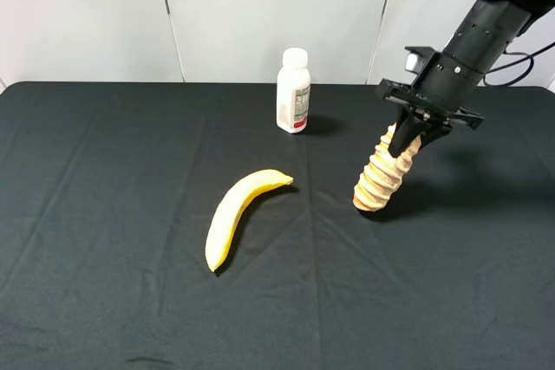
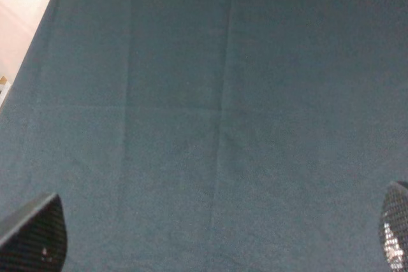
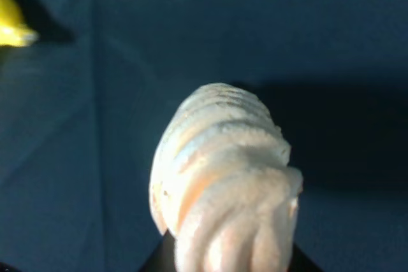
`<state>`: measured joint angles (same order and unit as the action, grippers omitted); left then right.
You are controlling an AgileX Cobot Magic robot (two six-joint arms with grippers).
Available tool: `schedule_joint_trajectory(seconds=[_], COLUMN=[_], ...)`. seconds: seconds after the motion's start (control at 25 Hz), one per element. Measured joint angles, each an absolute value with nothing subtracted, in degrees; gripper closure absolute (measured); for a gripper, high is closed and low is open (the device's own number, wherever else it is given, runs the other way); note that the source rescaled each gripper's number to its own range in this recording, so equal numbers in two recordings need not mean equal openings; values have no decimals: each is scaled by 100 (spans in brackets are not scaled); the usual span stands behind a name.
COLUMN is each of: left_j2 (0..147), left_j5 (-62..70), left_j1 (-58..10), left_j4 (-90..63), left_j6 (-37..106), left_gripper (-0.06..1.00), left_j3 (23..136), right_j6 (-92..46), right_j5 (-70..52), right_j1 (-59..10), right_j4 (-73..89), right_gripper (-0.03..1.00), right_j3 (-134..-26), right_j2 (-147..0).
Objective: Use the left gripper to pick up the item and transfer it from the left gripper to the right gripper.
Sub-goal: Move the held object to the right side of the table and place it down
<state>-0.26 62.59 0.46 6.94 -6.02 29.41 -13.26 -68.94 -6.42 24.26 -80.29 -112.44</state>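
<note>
Right of centre, your black right gripper (image 1: 406,140) is pinching the tan ridged roll (image 1: 381,178); your black left gripper (image 2: 213,246) is gaping empty. Handover seemingly done; next, set the roll down.

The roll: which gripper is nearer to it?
Right. The right gripper is shut on the roll at its narrow end. The left gripper is away from it: its wrist view shows only cloth.

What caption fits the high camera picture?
Right gripper grips the tan roll by its narrow end, beside a banana and bottle.
</note>
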Motion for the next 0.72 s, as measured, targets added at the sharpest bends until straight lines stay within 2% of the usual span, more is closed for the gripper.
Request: schedule_joint_trajectory(seconds=[0.24, 0.28, 0.32, 0.36, 0.4, 0.44, 0.48, 0.56, 0.72], left_j2=[-26, -26, -26, -26, -26, -26, -26, -26, -26], left_j5=[6259, 6259, 6259, 6259, 6259, 6259, 6259, 6259, 6259], left_j1=[46, 46, 46, 46, 46, 46, 46, 46, 46], left_j4=[694, 694, 694, 694, 694, 694, 694, 694, 694], left_j6=[-602, -602, -602, -602, -602, -602, -602, -602, -602], left_gripper=[-4, -4, -4, -4, -4, -4, -4, -4, -4], left_j3=[2941, 2941, 2941, 2941, 2941, 2941, 2941, 2941, 2941], right_j6=[-1186, -1186, -1159, -1139, -1098, -1079, -1078, -1078, -1078], right_j5=[-6899, -6899, -6902, -6902, -6902, -6906, -6906, -6906, -6913], right_j1=[-642, -642, -642, -642, -642, -642, -642, -642, -642], right_j4=[2394, 2394, 2394, 2394, 2394, 2394, 2394, 2394, 2394], right_gripper=[97, 94, 87, 74, 49, 31, 17, 5, -2], right_j3=[-8041, -8048, -8048, -8048, -8048, -8048, -8048, -8048, -8048], right_j2=[-11346, -11346, -11349, -11349, -11352, -11356, -11364, -11364, -11364])
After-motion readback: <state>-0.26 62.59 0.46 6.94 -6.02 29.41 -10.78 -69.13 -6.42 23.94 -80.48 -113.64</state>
